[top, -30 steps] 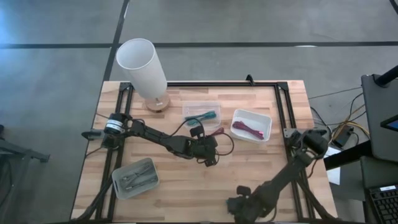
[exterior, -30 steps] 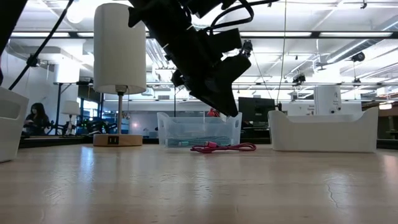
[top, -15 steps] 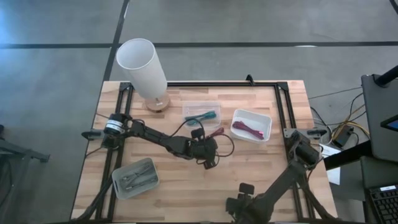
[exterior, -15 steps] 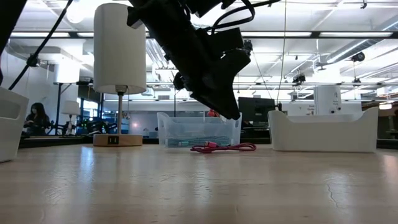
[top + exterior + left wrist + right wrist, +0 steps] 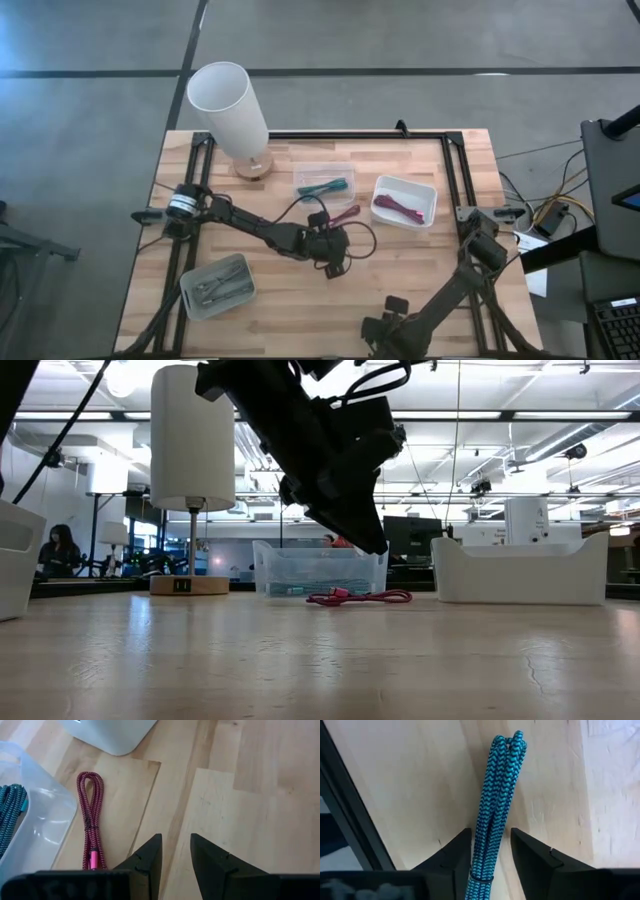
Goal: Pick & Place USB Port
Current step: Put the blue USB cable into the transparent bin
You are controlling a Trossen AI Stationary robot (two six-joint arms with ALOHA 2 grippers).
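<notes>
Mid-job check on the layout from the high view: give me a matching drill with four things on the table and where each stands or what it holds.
Things:
1. lamp
2. grey bin
3. white tray
4. clear bin

Place or contents:
A. holds metal tools
B. holds a pink cable
C. holds a teal cable
D. stands at the back left corner

Pairs: 1-D, 2-A, 3-B, 4-C
</notes>
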